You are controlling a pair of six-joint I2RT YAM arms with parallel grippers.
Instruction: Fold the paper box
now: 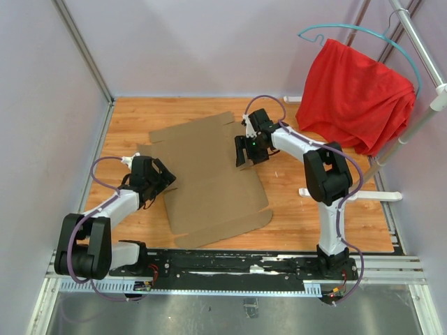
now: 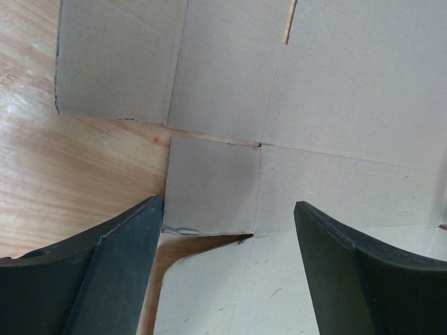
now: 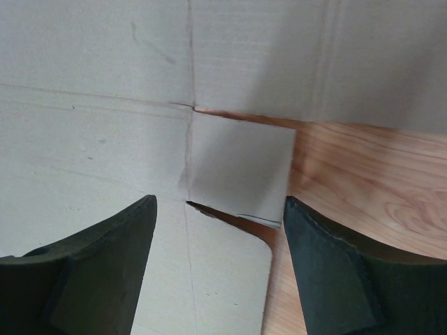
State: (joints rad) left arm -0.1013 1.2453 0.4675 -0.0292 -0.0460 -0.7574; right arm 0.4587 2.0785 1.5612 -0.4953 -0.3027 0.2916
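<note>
Top external: the paper box point(image 1: 209, 181) lies flat between the arms, left gripper point(image 1: 159, 183) at its left edge, right gripper point(image 1: 244, 155) at its right; left wrist: jaws wide, empty, above a side tab point(image 2: 209, 185); right wrist: likewise; light, stiff card, likely best pinched by its tabs.

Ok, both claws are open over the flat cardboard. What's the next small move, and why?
Probably lower both claws onto the small side tabs, ready to pinch them. The cardboard sheet lies flat on the table with nothing folded up. The left claw stands open with the left tab framed between its fingers, and the right claw stands open over the right tab. Neither grips anything.
</note>
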